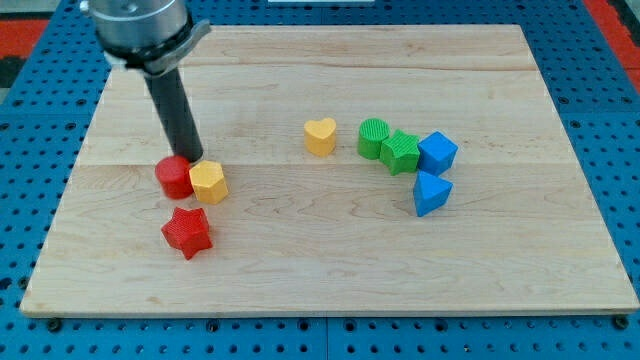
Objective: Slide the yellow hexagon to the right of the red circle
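The yellow hexagon (209,182) lies on the wooden board, touching the right side of the red circle (174,177). My tip (189,158) rests on the board just above the two, at the seam between them, close to both. The rod rises from there toward the view's upper left.
A red star (187,232) lies just below the red circle. A yellow heart (320,136) sits near the middle. To its right cluster a green circle (376,136), a green star (401,152), a blue cube (437,153) and a blue triangle (431,192).
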### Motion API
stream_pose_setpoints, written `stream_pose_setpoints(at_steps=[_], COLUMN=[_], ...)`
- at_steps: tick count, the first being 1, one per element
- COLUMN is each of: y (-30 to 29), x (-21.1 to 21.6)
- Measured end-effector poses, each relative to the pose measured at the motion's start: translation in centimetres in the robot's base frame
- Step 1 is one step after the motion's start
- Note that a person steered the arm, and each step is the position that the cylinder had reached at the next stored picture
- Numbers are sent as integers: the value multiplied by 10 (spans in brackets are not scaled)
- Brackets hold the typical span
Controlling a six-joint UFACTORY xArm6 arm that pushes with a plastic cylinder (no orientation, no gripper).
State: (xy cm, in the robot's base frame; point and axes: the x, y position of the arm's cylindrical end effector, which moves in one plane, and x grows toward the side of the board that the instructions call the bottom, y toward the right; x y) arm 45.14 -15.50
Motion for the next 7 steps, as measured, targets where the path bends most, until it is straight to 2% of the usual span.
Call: stream_pose_setpoints(at_steps=[1,2,3,4,5,6,7], y=[18,8,25,83,81,41,57], x=[28,-9,-32,5,39,40,-9])
